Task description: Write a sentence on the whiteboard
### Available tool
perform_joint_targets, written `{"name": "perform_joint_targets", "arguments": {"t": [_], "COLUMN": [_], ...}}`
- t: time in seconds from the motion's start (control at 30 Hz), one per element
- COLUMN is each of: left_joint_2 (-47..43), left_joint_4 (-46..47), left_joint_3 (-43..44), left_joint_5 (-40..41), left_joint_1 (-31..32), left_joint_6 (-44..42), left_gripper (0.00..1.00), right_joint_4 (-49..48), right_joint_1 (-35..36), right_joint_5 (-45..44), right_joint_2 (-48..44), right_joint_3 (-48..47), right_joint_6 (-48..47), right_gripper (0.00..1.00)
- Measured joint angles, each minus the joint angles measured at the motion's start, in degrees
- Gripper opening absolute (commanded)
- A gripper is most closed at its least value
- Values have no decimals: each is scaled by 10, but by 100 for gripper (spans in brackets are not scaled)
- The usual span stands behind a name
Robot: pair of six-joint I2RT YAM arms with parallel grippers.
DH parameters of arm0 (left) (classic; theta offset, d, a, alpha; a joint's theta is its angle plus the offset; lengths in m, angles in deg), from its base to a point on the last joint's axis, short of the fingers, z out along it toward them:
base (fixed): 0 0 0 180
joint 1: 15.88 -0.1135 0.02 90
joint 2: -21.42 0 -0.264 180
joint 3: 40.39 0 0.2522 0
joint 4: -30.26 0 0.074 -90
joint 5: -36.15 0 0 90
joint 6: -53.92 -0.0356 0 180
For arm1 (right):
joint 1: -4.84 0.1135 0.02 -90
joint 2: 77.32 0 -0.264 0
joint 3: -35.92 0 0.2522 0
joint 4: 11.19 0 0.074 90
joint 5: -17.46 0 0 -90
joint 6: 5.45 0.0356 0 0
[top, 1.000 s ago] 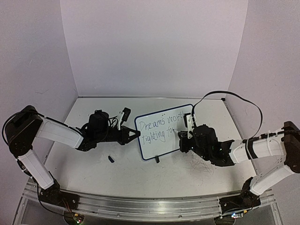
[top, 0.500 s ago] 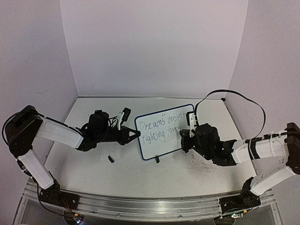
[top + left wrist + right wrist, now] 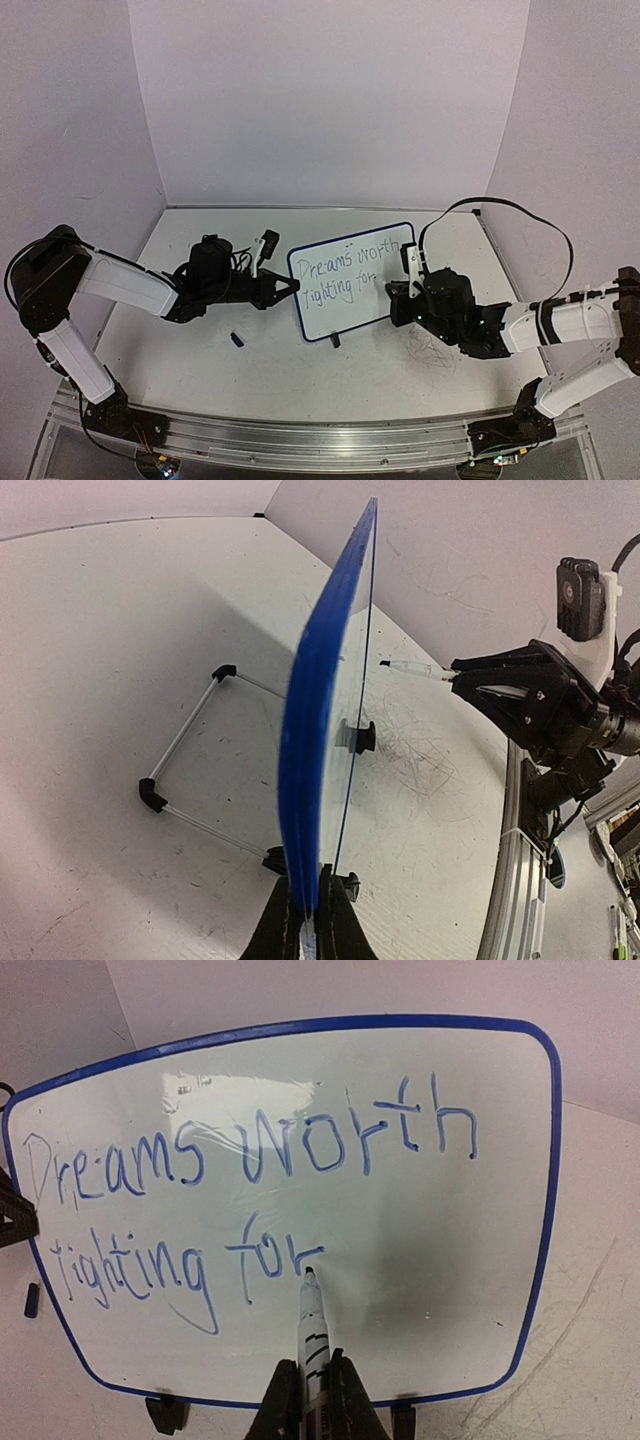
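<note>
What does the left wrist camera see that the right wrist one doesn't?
Only left wrist: the whiteboard edge-on, its rim pinched by the left gripper, and a wire stand behind it. Only right wrist: the sentence, "Dreams worth fighting for". Both: the whiteboard and the marker held by the right gripper.

You've got a small blk cap (image 3: 237, 339) on the table (image 3: 200, 370), left of ctr; grey scribble marks (image 3: 432, 350) right of ctr; alu rail (image 3: 320, 437) along its near edge.

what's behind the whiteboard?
A thin wire prop frame with black corner caps rests on the table behind the whiteboard. Its back face is hidden, seen edge-on.
</note>
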Motion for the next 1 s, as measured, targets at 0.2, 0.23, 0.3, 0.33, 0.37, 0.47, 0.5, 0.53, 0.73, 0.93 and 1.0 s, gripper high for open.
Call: {"name": "perform_joint_targets", "arguments": {"t": [0.2, 0.23, 0.3, 0.33, 0.37, 0.47, 0.5, 0.53, 0.73, 0.93, 1.0], "left_joint_2": [0, 0, 0, 0, 0, 0, 0, 0, 0, -2, -3], "left_joint_4": [0, 0, 0, 0, 0, 0, 0, 0, 0, -1, -4], "left_joint_3": [0, 0, 0, 0, 0, 0, 0, 0, 0, -1, -1], "left_joint_5": [0, 0, 0, 0, 0, 0, 1, 2, 2, 7, 15], "left_joint_1": [0, 0, 0, 0, 0, 0, 0, 0, 0, 1, 1], "left_joint_6": [0, 0, 0, 0, 0, 0, 1, 2, 0, -3, -10], "left_gripper": [0, 0, 0, 0, 0, 0, 0, 0, 0, 21, 31], "right_joint_4": [-6, -7, -9, -9, -10, -25, -30, -35, -19, 68, 84], "right_joint_1": [0, 0, 0, 0, 0, -5, -6, -7, -8, -10, -10], "right_joint_5": [-1, -1, -2, -3, -3, -6, -6, -7, -3, 3, 1], "right_joint_2": [9, 11, 16, 19, 21, 38, 44, 49, 35, -110, -150], "right_joint_3": [0, 0, 0, 0, 0, 0, 0, 0, -1, 9, 13], "right_joint_6": [-2, -2, -2, -2, -2, -1, -1, 0, 6, 35, 42], "right_gripper": [0, 0, 0, 0, 0, 0, 0, 0, 0, 0, 0]}}
